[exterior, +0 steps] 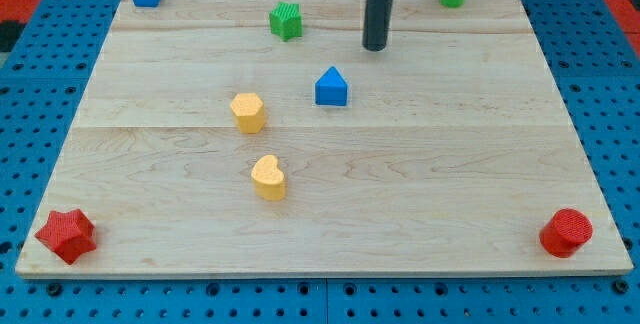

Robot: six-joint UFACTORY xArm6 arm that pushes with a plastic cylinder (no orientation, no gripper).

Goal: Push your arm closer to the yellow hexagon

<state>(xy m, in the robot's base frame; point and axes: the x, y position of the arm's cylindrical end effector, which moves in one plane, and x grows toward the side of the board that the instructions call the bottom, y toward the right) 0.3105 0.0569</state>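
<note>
The tip (375, 47) rests on the far half of the board (460, 194), right of centre; the arm carries no claw, only the bare rod, so nothing is gripped or open. The yellow hexagon (247, 112) sits left of centre, at about mid-depth, well apart from the tip and nearer than it. The blue block (331, 87), house-shaped, lies between them, a little to the near side of the straight line from tip to hexagon. A yellow heart (268, 177) lies just near of the hexagon, slightly right.

The step in hand looks like the approach itself, barely begun. To do it well, the tip should travel left and toward the near edge, keeping to the far side of the blue block so as not to nudge it. The green block (286, 20) at the far left of that path is probably clear of it. The tip ought to slow as it nears the hexagon's far-right face and stop just beside it, since a late stop would shove the hexagon toward the heart. The corner blocks, red and blue and green, play no part.
</note>
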